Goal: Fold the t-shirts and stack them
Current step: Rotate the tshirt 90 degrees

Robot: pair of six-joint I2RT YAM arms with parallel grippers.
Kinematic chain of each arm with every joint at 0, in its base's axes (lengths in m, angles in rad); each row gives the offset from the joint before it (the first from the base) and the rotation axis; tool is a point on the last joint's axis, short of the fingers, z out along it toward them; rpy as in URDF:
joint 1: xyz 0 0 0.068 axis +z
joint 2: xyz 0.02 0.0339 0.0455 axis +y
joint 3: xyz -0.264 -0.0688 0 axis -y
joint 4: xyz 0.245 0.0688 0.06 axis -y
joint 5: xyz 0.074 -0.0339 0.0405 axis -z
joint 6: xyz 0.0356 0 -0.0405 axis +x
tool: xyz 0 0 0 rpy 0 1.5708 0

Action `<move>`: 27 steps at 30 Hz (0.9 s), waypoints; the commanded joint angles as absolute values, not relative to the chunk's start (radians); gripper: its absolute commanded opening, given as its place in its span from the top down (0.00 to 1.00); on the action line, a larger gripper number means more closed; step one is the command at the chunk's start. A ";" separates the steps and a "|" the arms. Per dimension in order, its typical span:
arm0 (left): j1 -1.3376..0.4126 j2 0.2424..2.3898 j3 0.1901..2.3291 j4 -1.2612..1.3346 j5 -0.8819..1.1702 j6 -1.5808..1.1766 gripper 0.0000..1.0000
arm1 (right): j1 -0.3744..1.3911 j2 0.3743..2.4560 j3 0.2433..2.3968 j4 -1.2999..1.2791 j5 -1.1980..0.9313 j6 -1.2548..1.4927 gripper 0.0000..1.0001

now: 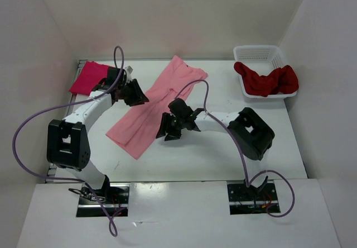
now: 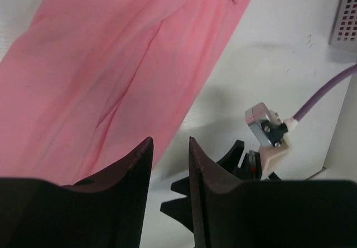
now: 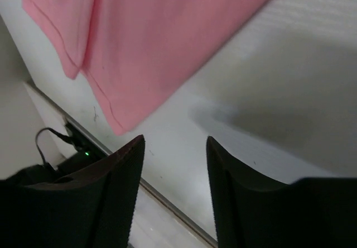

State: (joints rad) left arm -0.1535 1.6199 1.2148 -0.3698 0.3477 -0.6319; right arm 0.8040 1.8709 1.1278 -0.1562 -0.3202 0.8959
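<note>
Left claw point(image 2: 170, 142): fingers a narrow gap apart, bare worktop showing between them, nothing held. It hovers well above the left long edge of the light pink t-shirt point(image 2: 111, 63), clear of the cloth.

Right claw point(image 3: 175, 142): fingers wide apart, empty. It is over bare worktop just off the opposite long edge of the same shirt, near its nearer end. The hem corner shows ahead of the fingers, and a doubled layer of cloth is visible there.

Light pink t-shirt, top view: lies flat mid-worktop point(image 1: 223, 153) as a long diagonal band between the two claws, its far end toward the back wall. Judged: sides turned in lengthwise, crosswise fold not yet made.

Crimson-pink t-shirt point(image 1: 88, 77): compact patch at the far-left corner, partly hidden by the left arm. It looks folded and would serve as the base of the stack.

Dark red t-shirt point(image 1: 266, 81): crumpled in the white basket point(image 1: 256, 49) at far right, one part hanging over the near rim. Untouched.

Progress, judged: one shirt done, one part-folded, one not started, so roughly a third to a half.

Left to do:
- Fold the pink band across and set it on the crimson one.
- Take out, spread, fold and stack the dark red shirt.
</note>
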 commanded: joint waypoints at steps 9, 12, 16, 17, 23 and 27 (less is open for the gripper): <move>-0.144 1.562 1.114 -0.371 0.344 -0.603 0.60 | 0.792 2.072 1.252 -0.014 -0.201 1.052 0.59; -0.144 1.551 1.103 -0.371 0.319 -0.594 0.60 | 0.792 2.106 1.272 -0.005 -0.192 1.062 0.83; -0.172 1.551 1.094 -0.382 0.307 -0.583 0.59 | 0.721 2.032 1.217 -0.057 -0.247 1.022 1.00; -0.187 1.551 1.094 -0.382 0.307 -0.571 0.58 | 0.700 1.992 1.131 -0.048 -0.259 0.984 1.00; -0.353 1.632 1.085 -0.391 0.357 -0.581 0.57 | 0.506 1.751 0.936 -0.285 -0.293 0.723 1.00; -0.390 1.599 1.040 -0.403 0.330 -0.620 0.57 | 0.414 1.619 0.833 -0.350 -0.293 0.663 0.82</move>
State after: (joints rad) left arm -0.3935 1.6257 1.0695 -0.3870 0.3401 -0.6060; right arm 0.4225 1.7195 0.8906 -0.2382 -0.2932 0.7715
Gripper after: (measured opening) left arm 0.430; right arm 0.084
